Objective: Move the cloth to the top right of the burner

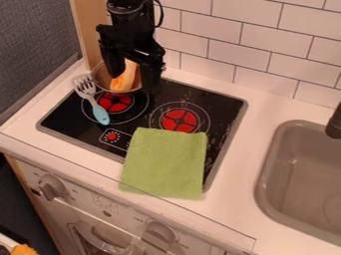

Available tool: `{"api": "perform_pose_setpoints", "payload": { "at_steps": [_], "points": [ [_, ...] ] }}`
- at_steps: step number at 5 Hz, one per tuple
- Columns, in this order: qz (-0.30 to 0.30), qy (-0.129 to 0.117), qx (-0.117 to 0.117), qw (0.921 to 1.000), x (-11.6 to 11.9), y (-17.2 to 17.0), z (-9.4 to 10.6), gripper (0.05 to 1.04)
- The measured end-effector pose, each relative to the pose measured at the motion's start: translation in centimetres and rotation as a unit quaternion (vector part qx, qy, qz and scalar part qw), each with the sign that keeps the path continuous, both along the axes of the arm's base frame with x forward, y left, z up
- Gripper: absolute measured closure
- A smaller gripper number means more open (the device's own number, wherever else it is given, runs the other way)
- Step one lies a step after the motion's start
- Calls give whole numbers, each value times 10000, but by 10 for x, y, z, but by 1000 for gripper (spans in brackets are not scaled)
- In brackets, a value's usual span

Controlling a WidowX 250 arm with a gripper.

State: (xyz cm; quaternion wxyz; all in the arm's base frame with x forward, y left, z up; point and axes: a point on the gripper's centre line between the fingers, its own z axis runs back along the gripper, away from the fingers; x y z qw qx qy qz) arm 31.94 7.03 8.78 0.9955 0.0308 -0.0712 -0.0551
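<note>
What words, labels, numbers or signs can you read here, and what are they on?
None can be read.
Stove top: white marks around the small red spot near its front edge, too small to make out as letters or numbers.
Front panel: faint marks between the knobs, too faint to read.
Green cloth: no print visible.
</note>
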Motion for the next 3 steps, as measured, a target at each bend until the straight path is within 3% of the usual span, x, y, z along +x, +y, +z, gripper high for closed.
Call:
{"api": "perform_pose_setpoints", "payload": {
  "at_steps": [1, 2, 3],
  "points": [
    [-8, 182, -27, 9998, -5, -2, -13, 83],
    [-263, 474, -73, 9985, -29, -28, -38, 83],
    [-500, 545, 86, 9972, -43, -44, -49, 83]
  ]
}}
